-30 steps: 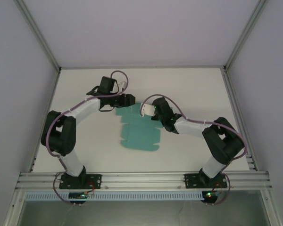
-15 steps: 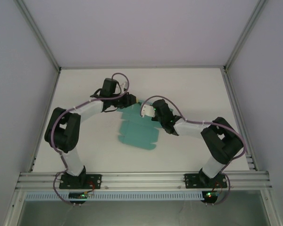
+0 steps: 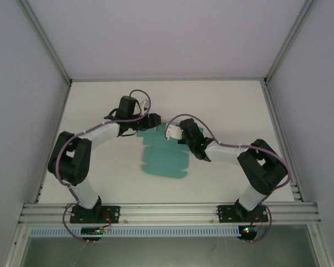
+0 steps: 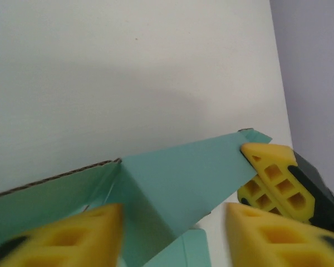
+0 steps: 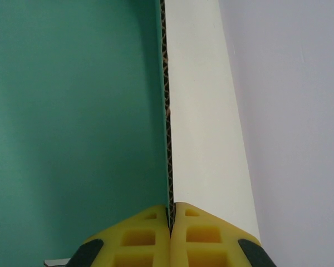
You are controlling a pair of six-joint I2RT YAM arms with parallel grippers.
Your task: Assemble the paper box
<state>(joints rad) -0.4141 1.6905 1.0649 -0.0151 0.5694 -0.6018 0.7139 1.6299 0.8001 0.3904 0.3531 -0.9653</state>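
Observation:
The teal-green paper box [image 3: 162,158] lies mostly flat in the middle of the table, with its far flap folded upward [image 4: 183,172]. My right gripper [image 5: 171,214] is shut on that flap's edge, and the corrugated edge runs straight up from between its yellow fingers [image 5: 206,236]. In the left wrist view the right gripper's fingers [image 4: 273,178] pinch the flap's right corner. My left gripper [image 4: 173,214] is open, its two yellow pads wide apart on either side of the raised flap's lower part. From above, the left gripper [image 3: 150,121] and the right gripper [image 3: 171,132] meet at the sheet's far edge.
The white table [image 3: 222,105] extends behind and to both sides of the sheet. Metal frame posts [image 3: 47,44] and grey walls enclose the table. An aluminium rail [image 3: 167,211] carrying both arm bases runs along the near edge.
The left gripper closed and then opened again. The sheet twisted and slid slightly half a second ago, then settled back. The right gripper stayed shut on the flap.

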